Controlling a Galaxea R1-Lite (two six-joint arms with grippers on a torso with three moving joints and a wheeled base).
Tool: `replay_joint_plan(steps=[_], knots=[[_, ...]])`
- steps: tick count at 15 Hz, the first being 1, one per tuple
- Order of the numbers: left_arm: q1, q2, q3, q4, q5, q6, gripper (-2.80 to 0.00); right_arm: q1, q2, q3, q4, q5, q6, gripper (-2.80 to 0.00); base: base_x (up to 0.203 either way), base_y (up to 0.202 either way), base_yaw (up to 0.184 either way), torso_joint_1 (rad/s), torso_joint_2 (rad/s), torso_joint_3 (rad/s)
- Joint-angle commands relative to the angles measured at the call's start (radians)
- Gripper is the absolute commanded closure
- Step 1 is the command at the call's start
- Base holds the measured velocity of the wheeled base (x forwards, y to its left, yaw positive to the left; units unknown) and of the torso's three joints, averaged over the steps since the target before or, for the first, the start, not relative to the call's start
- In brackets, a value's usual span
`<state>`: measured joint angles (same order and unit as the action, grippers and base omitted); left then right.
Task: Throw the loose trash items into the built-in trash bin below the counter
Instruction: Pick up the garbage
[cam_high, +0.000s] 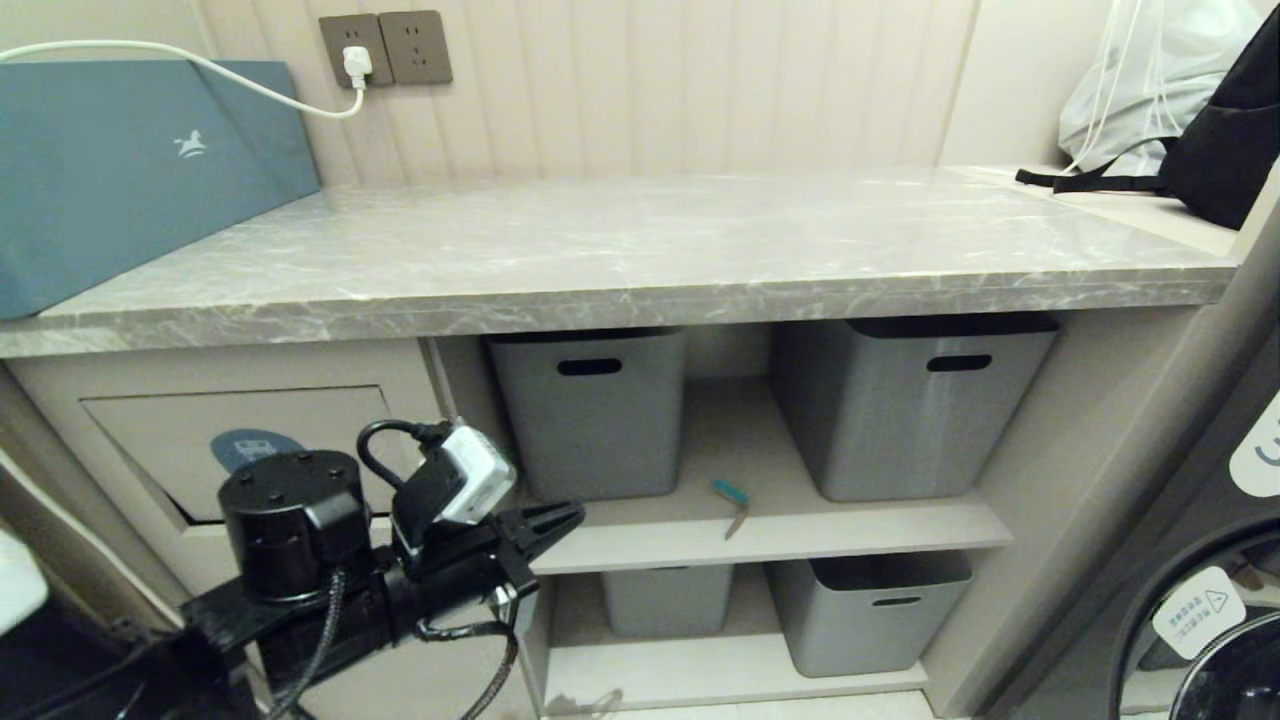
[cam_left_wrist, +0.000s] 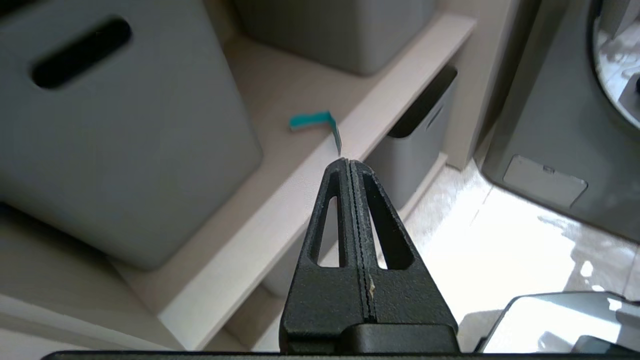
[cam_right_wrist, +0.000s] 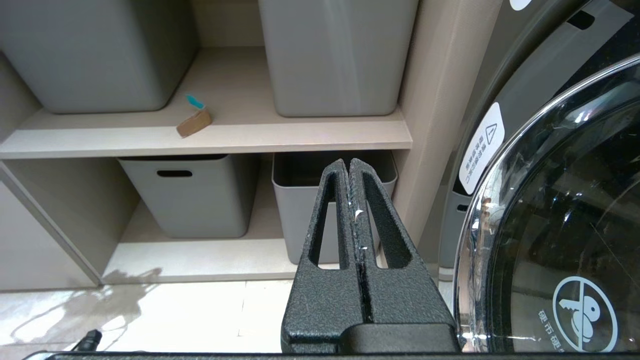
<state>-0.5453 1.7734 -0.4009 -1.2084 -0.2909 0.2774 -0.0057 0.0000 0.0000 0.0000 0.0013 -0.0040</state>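
1. Brown strip with teal edge (cam_high: 733, 505) lies on the middle shelf (cam_high: 800, 535), near its front lip, between two grey tubs (cam_high: 590, 410).
2. Left gripper (cam_high: 575, 512), fingers pressed together and holding nothing, points toward the strip, apart from it.
3. Bin flap (cam_high: 170, 440) with blue sticker sits behind the left arm, under the counter (cam_high: 600, 270).
4. Right gripper (cam_right_wrist: 348, 162) also pressed together, low beside the washing machine (cam_right_wrist: 550, 200).

1 brown teal-edged strip (cam_high: 733, 505) lies on the shelf between 2 tubs.
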Motion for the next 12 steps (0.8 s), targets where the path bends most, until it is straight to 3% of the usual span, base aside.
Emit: replay_joint_plan(steps=[1, 6, 9, 10, 12], knots=[[-0.002, 0.037, -0.019, -0.001, -0.002, 0.002, 0.00, 0.000, 0.000, 0.000, 0.000, 0.000, -0.001, 0.00, 0.000, 0.000, 0.000, 0.000, 0.00, 0.000], [-0.005, 0.046, -0.036, -0.002, 0.017, 0.006, 0.00, 0.000, 0.000, 0.000, 0.000, 0.000, -0.001, 0.00, 0.000, 0.000, 0.000, 0.000, 0.00, 0.000], [0.002, 0.074, -0.088, -0.036, 0.190, -0.018, 0.00, 0.000, 0.000, 0.000, 0.000, 0.000, -0.001, 0.00, 0.000, 0.000, 0.000, 0.000, 0.00, 0.000], [0.002, 0.081, -0.095, -0.050, 0.234, -0.058, 0.00, 0.001, 0.000, 0.000, 0.000, 0.000, -0.001, 0.00, 0.000, 0.000, 0.000, 0.000, 0.00, 0.000], [0.004, 0.082, -0.090, -0.055, 0.281, -0.076, 0.00, 0.001, 0.000, 0.000, 0.000, 0.000, -0.001, 0.00, 0.000, 0.000, 0.000, 0.000, 0.00, 0.000]])
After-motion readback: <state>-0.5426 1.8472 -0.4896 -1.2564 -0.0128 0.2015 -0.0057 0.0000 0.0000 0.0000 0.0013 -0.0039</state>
